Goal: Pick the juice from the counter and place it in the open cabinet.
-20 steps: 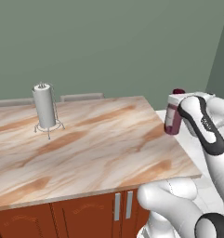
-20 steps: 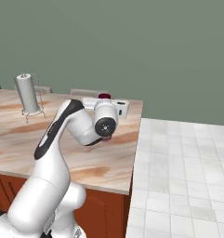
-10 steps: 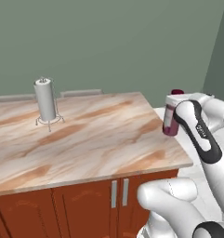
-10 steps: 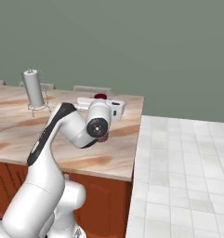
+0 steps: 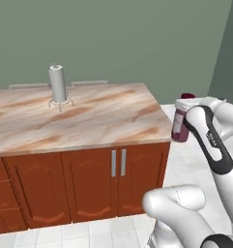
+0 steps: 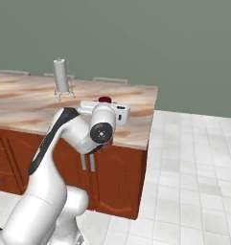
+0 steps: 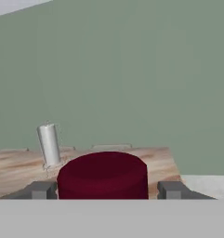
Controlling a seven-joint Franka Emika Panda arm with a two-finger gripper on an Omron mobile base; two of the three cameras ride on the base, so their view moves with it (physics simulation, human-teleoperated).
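The juice (image 5: 180, 130), a small bottle of dark purple-red liquid with a dark red cap, hangs in the air just off the counter's right end. My gripper (image 5: 183, 112) is shut on it. From the right base view its red cap (image 6: 104, 99) peeks over the white hand. In the hand view the cap (image 7: 102, 175) sits between the two dark fingertips (image 7: 39, 189). The counter (image 5: 89, 121) is a marble-patterned slab on reddish-brown doors. The open cabinet is out of view.
A grey paper-towel roll (image 5: 57, 85) stands upright on its wire holder near the counter's back edge, well left of the juice. White tiled floor (image 6: 193, 167) spreads to the right of the counter. A plain green wall (image 5: 137, 38) rises behind.
The whole picture has shifted: the base has backed away from the counter, so the cabinet doors below it now show. The juice stays in the shut gripper.
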